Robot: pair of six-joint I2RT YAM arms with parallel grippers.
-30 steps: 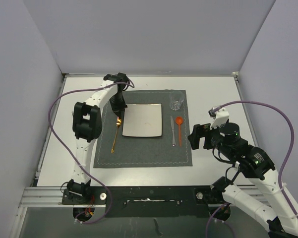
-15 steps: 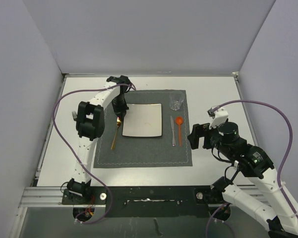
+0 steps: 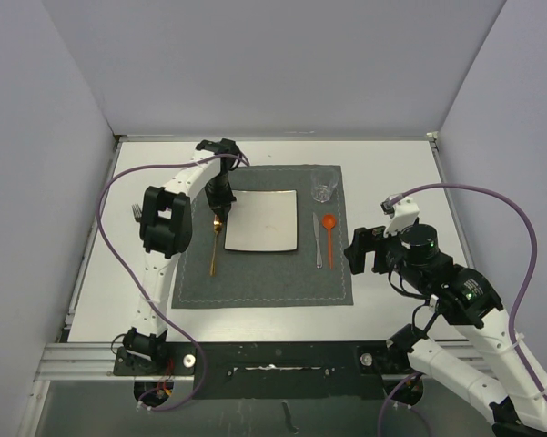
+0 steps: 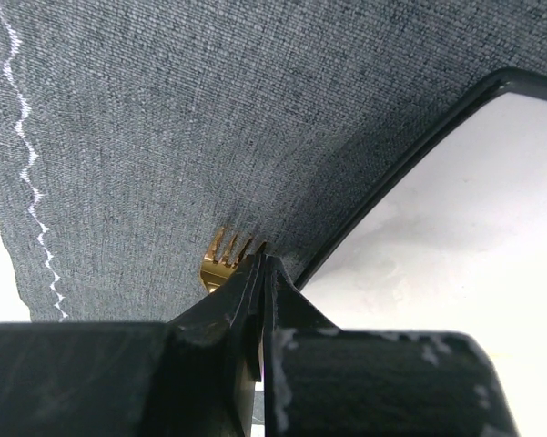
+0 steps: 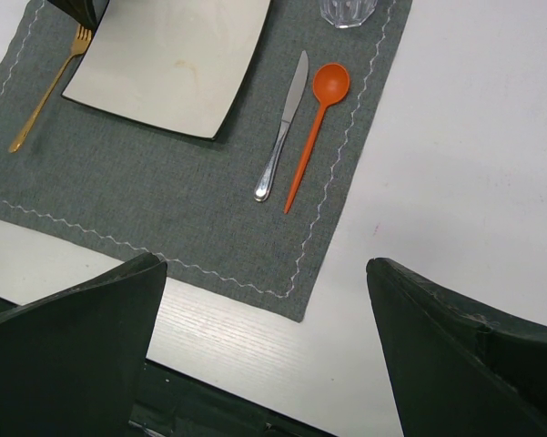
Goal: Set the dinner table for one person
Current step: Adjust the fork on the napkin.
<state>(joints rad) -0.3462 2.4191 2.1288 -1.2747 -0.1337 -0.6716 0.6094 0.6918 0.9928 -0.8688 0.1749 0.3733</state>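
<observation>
Left tool is clenched, tips pressed together right at the tines of the gold fork. We see nothing between them, so we judge it is squaring the fork up, not lifting it. The fork lies flat on the grey placemat, just left of the square plate. Knife and orange spoon lie right of the plate, with the glass at the mat's far right corner. Right tool is released and spread wide beside the mat's right edge, likely parked clear. The white desk carries the whole setting.
</observation>
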